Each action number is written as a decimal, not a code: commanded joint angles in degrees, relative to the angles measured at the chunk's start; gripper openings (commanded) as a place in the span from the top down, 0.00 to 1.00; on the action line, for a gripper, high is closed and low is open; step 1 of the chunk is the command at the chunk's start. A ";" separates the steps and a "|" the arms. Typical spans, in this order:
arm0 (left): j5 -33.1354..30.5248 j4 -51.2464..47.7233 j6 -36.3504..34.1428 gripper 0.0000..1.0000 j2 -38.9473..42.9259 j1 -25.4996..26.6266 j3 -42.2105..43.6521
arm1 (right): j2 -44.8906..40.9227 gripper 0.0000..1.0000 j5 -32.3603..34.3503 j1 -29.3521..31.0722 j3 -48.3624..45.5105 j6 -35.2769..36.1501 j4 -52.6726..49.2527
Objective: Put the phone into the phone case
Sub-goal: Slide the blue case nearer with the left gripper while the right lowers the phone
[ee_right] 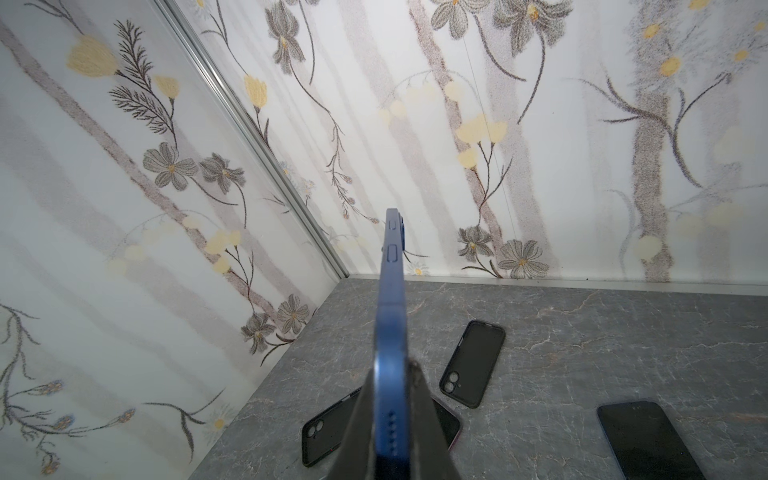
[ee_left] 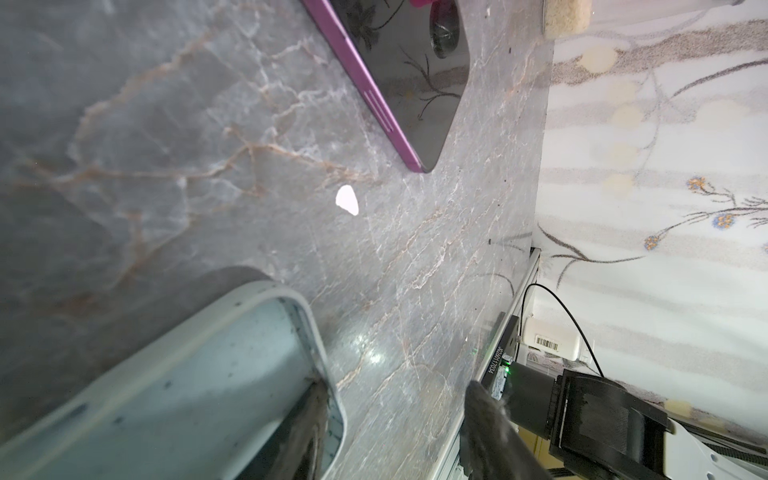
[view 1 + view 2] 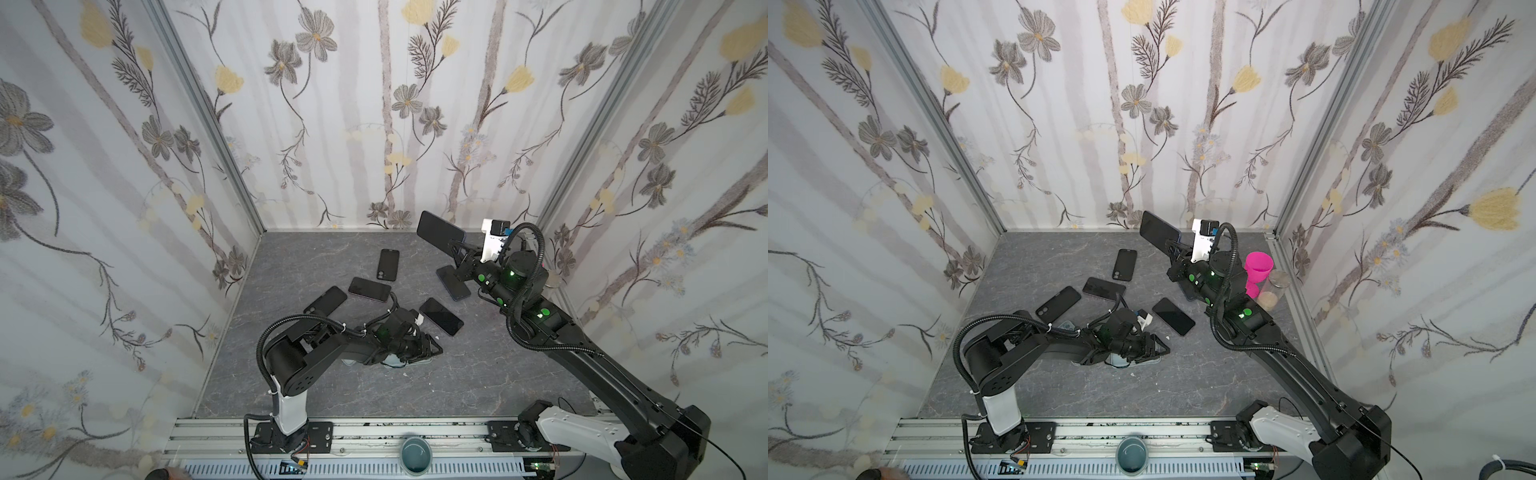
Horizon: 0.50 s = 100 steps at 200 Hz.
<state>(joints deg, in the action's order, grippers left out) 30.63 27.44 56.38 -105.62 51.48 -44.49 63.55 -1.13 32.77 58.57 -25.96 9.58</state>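
Right gripper (image 1: 390, 436): fingers (image 1: 428, 411) clamped on both faces of a slim blue-edged phone w/ dark screen (image 1: 390, 316), grip at the end w/ the speaker holes. Side buttons show on the blue edge. Phone is off the table, tilted, up nr the back wall.

Left gripper (image 2: 395, 428): fingers (image 2: 309, 419) apart, holding nothing. One tip sits inside the rim of a pale grey-blue soft phone case (image 2: 187, 395), the other out over bare top. Case lies flat, open side up, front-middle of the grey marble-look table (image 3: 415, 395); its surface is speckled w/ dark spots.

Clearance: bare top in front of the case and to its right. Small white scrap (image 2: 347, 199) lies betw. the case and a magenta-edged phone (image 2: 399, 75). Two black cases (image 3: 388, 264) (image 3: 326, 301) and another dark phone (image 3: 370, 289) lie mid-table behind the left arm. Pink cup (image 3: 1258, 266) and clear jar (image 3: 1273, 291) stand at the right edge, close by the right arm.

Pose: right arm reaches from front-right base toward the back, wrist high. Left arm is folded low, forearm running rightward, wrist nr the top.
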 commanded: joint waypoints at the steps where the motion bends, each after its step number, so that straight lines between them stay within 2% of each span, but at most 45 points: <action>1: -1.27 -2.00 -3.18 0.42 2.87 -0.07 -0.76 | 0.18 1.00 0.05 -0.12 1.57 -0.06 2.18; 32: -3.62 -8.34 -8.01 0.36 8.26 -0.47 -1.70 | -0.32 1.00 1.12 -0.30 2.86 1.08 -0.61; 64: -5.79 -13.98 -10.72 0.36 14.39 -1.79 -0.76 | -0.70 1.00 1.06 -0.52 3.93 1.43 -3.50; 100: -13.64 -21.88 -13.77 0.37 24.81 -5.21 3.86 | -0.88 1.00 -0.21 -0.61 5.69 2.92 -12.40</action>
<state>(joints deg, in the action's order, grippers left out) 23.83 12.47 46.26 -86.06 47.94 -43.09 63.33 -0.99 32.18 63.35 -24.58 1.21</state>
